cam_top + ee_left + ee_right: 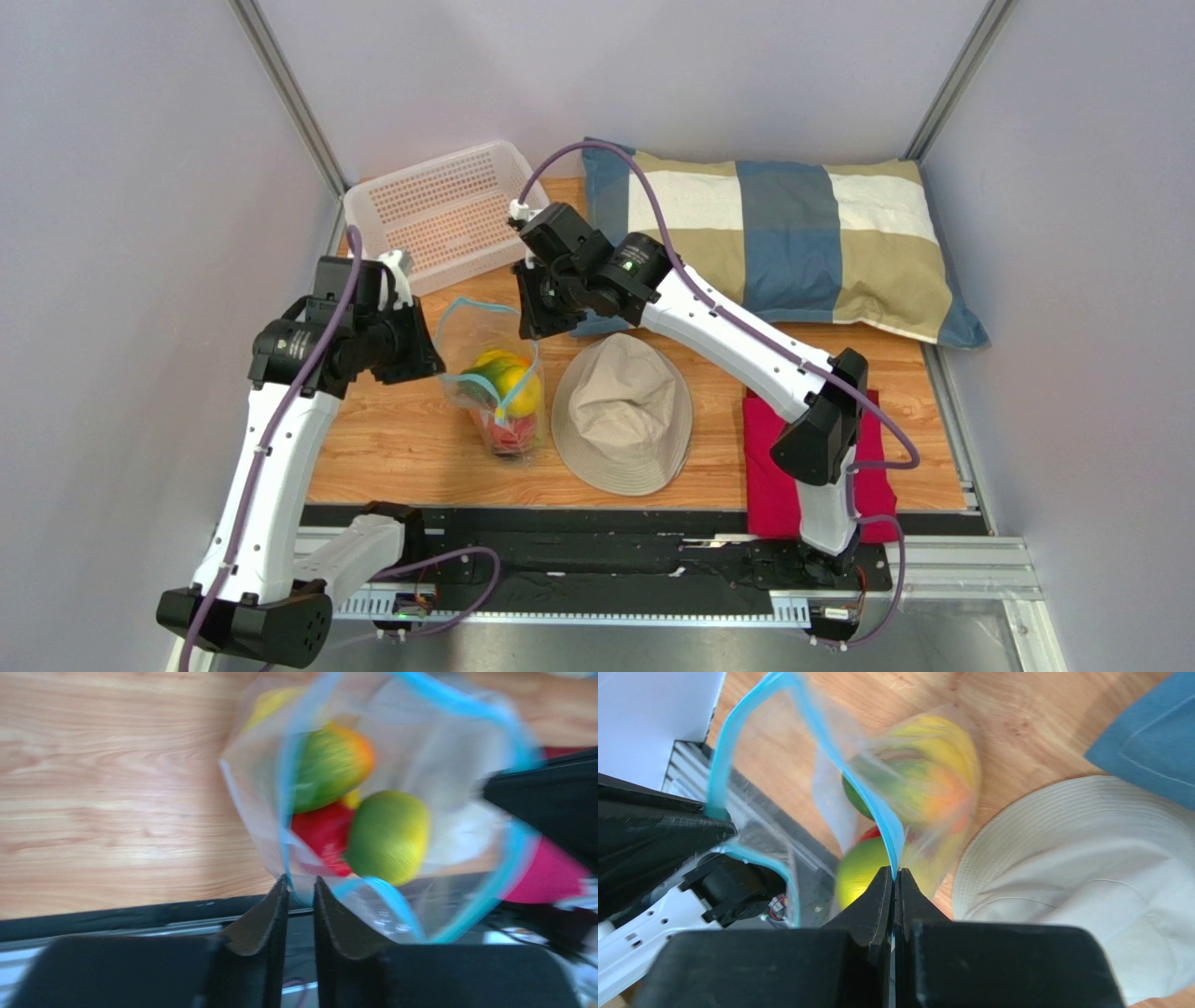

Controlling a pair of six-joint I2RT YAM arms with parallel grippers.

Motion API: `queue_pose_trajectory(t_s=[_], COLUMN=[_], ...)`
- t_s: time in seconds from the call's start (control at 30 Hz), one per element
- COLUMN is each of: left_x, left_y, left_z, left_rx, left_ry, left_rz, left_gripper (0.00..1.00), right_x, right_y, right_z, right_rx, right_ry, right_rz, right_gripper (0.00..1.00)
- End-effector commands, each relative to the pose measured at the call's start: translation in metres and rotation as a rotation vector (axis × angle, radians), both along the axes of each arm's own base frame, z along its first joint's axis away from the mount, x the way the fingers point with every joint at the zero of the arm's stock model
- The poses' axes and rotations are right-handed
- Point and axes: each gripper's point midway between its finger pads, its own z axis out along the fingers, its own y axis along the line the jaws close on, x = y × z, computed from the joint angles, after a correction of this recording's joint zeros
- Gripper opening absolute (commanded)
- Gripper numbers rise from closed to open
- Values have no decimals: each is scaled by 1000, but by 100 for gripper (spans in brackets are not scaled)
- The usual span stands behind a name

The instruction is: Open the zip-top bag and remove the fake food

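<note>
1. Pale grey walls around a wood table (407,434): found the bag (477,336) slumped near the middle of it, between the two arms and just beside a hat (623,413), with a basket (421,175) and a pillow (786,238) behind.
2. Saw the mouth already parted, the blue zip strip (283,826) looping wide, and the fake fruit (505,392) heaped low inside, none of it out yet.
3. Found the right gripper (894,875) pressed together on the strip at the far rim, pinching it flat.
4. Found the left gripper (300,882) at the left rim, jaws a narrow slit apart with the film right at the tips. Could not tell whether any plastic was caught.
5. Judged the step in hand to be stretching the mouth wide enough for the fruit to pass.
6. Called for a sure pinch on the left rim first, squarely on the stiff strip rather than the thin film.
7. Then called for a slow, level pull apart, held low so the weight rested on the table.
8. Reckoned the main risks to be the film slipping free or the whole bag dragging toward the hat.
</note>
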Motion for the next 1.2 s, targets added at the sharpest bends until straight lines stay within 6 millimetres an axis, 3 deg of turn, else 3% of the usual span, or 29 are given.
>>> queue_pose_trajectory(t_s=[0.0,0.1,0.17,0.23,0.4,0.5,0.53,0.67,0.8,0.93,1.17], left_x=[-2,-5,0,4,23,27,29,31,25,19,18], left_y=[-42,-64,-75,-82,-63,-60,-60,-72,-73,-83,-93], left_z=[95,116,120,102,44,30,25,5,-10,-23,-43], left_rx=[-302,-446,-484,-430,-263,-220,-216,-273,-281,-355,-418], left_ry=[-222,-200,-204,-173,-67,-28,-21,36,71,84,89], left_rz=[-41,-83,-98,-106,-15,-21,-17,-20,-7,-26,-30], left_gripper=[27,29,27,28,25,29,38,52,57,76,80], right_x=[-7,-9,-9,-8,-8,-10,-10,-10,-11,-16,-28], right_y=[23,24,24,25,28,27,27,28,32,37,50], right_z=[31,32,34,36,41,37,38,34,36,30,34], right_rx=[107,106,112,118,132,128,130,126,142,165,268], right_ry=[-20,-10,-11,-13,-9,-2,-1,4,21,63,175], right_rz=[23,17,15,11,14,16,15,15,19,22,13], right_gripper=[0,0,0,0,0,0,0,0,0,0,0])
